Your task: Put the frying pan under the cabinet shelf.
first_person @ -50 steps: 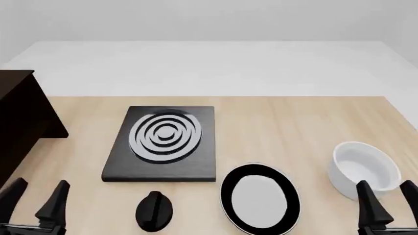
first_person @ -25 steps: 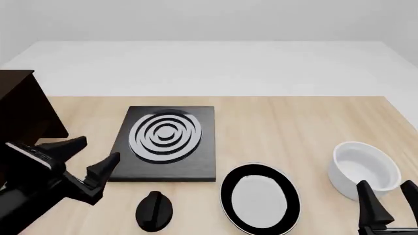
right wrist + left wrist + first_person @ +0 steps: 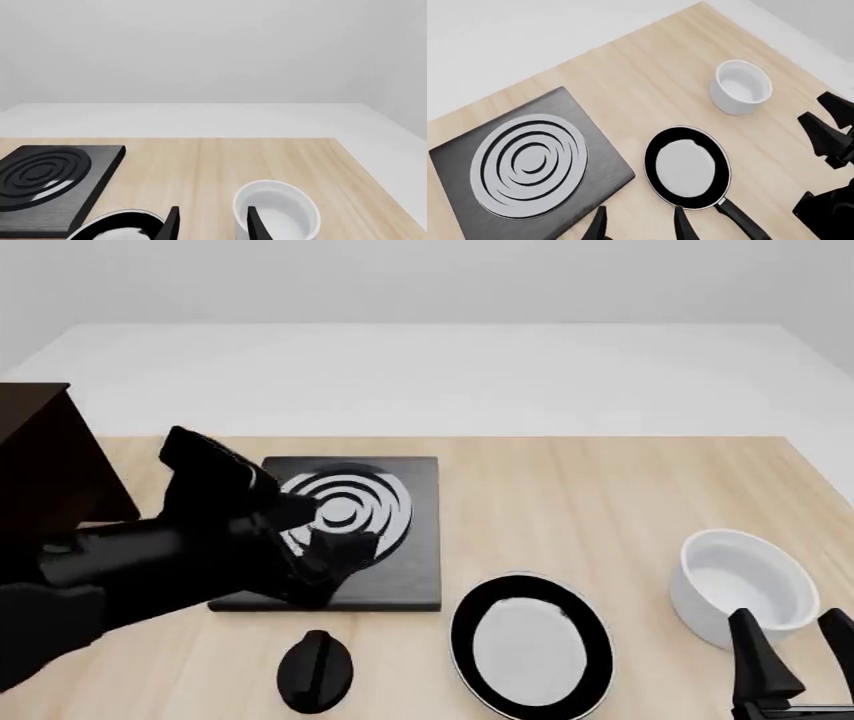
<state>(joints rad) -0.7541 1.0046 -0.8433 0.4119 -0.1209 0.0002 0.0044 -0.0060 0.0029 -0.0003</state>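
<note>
Nothing of the task is done yet, as far as can be judged. The frying pan point(image 3: 531, 645) is seen lying flat on the table point(image 3: 587, 500), near its front edge, between the black slab with silver rings point(image 3: 334, 530) and the white bowl point(image 3: 745, 585). It is touched by neither end effector. The cabinet shelf point(image 3: 47, 475) is seen only partly, at the far left of the front view, well apart from the pan. All steps are therefore left: the pan must be grasped, carried to the left and set under the shelf.

The left arm is stretched from the left side over the near part of the slab, raised above the table. Its left end effector point(image 3: 637, 225) is pointed down toward the pan, and in the left wrist view its two fingertips are seen parted, with nothing between them. The handle of the pan point(image 3: 740, 220) lies just beside these fingertips in that view, so the handle is probably the next goal.

The right end effector point(image 3: 790, 655) is held low at the front right corner, close to the bowl. Its fingers are spread apart and nothing is held.
</note>
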